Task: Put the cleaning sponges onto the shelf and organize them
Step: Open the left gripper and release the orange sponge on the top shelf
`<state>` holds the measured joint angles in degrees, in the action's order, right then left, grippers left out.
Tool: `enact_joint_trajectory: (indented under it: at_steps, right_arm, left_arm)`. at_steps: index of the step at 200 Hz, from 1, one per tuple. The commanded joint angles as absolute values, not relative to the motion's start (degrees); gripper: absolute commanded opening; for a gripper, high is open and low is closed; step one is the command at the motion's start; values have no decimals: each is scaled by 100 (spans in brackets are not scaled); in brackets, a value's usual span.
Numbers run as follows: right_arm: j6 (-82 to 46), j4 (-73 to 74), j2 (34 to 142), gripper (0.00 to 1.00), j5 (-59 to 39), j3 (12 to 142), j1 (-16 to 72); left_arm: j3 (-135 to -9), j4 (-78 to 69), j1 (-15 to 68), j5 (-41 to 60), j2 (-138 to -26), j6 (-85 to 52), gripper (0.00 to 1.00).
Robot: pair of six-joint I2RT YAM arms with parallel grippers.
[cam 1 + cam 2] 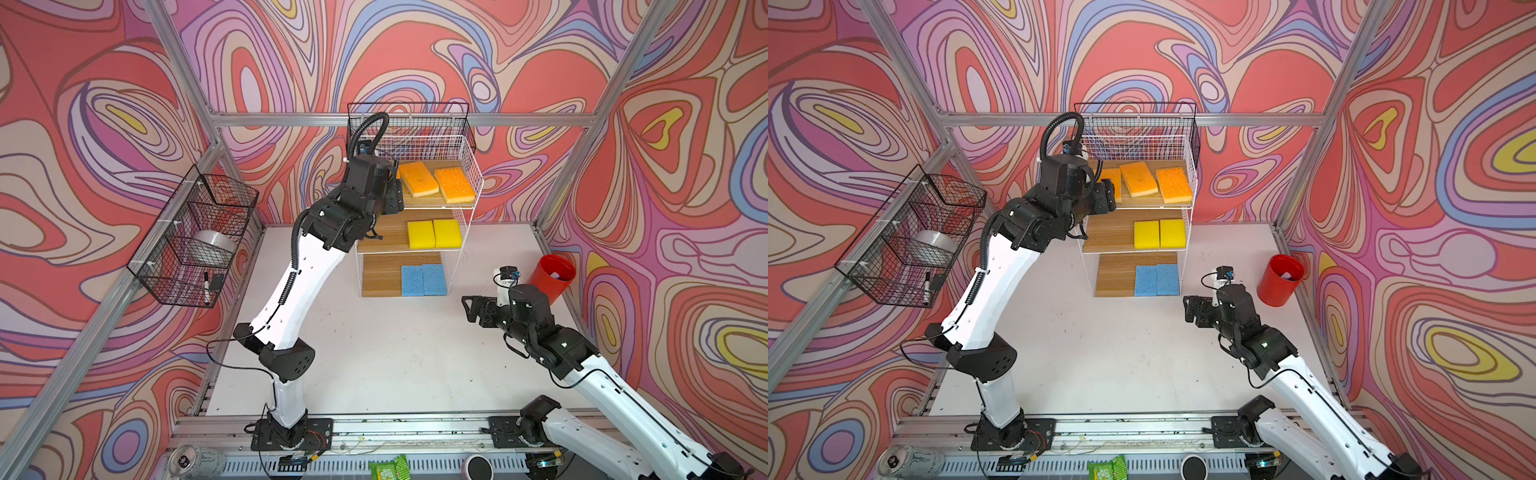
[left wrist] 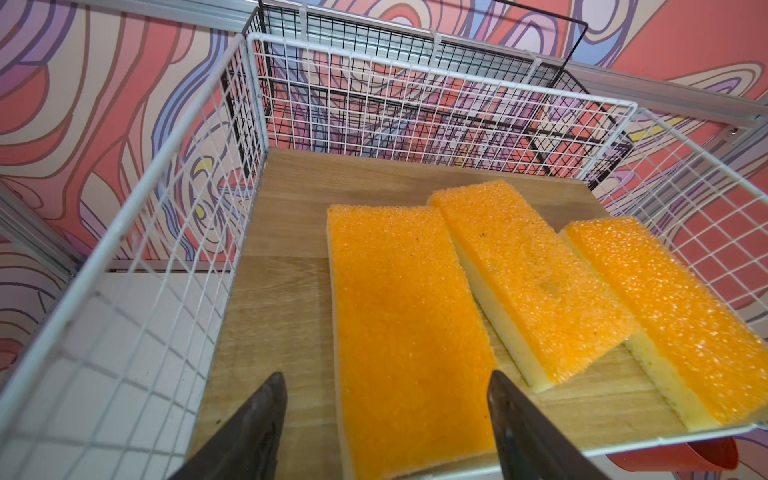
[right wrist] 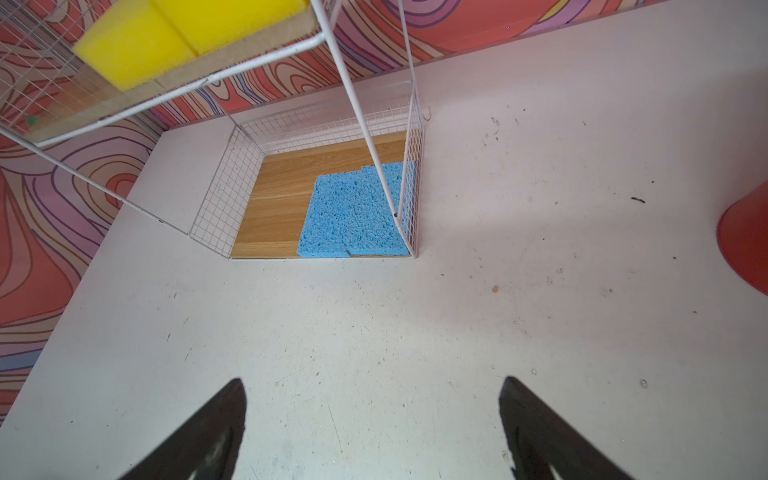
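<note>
My left claw is up at the top tier of the white wire shelf, in the upper middle of both top views. Its jaws are apart and straddle the near end of the leftmost orange sponge. One fingertip seems to brush the sponge's edge while the other stands clear, so I judge nothing is clamped and the sponge lies flat on the wood board. To its right in the wrist view lie the middle orange sponge, skewed, and the right orange sponge, both scrub face up. One tier down, the yellow sponges sit side by side at the right. The blue sponges sit the same way on the bottom tier. I expect all of these to be light, soft and springy, neither fragile nor slippery, though easily squashed. I would pinch gently across the narrow width, midway along the long sides. At the lower right, my right claw hangs wide open and empty above the white counter.
</note>
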<state>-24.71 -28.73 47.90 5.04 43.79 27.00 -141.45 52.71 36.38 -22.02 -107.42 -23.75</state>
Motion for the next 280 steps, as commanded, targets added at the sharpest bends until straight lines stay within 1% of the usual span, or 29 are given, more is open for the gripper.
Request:
enact_joint_trajectory:
  at_steps: [1, 24, 43, 57, 183, 235, 280]
  right_arm:
    - [-2489, -2758, 4800, 98, 507, 4315, 2673]
    - [-2487, -2777, 4793, 98, 505, 4316, 2677]
    - [-2487, -2775, 4800, 98, 518, 4300, 2672]
    - [-2484, -2777, 4799, 98, 504, 4298, 2672]
    - [-2445, -2767, 4863, 98, 494, 4368, 2672]
    - [-2422, -2786, 4910, 98, 492, 4420, 2674]
    - [-2416, -2786, 4911, 98, 501, 4421, 2675]
  left_arm:
    - [-14351, 5408, 3639, -2318, -10896, -2239, 78]
    - [-14762, 5545, 3621, -2123, -11172, -2206, 79]
    - [-15015, 5642, 3546, -1748, -11320, -2285, 79]
    - [-15003, 5641, 3481, -1522, -11344, -2379, 79]
    - [-14844, 5232, 3473, -994, -11417, -2642, 78]
    - [-14836, 5113, 3342, -706, -11488, -2724, 80]
    - [-14836, 5052, 3199, -538, -11464, -2677, 85]
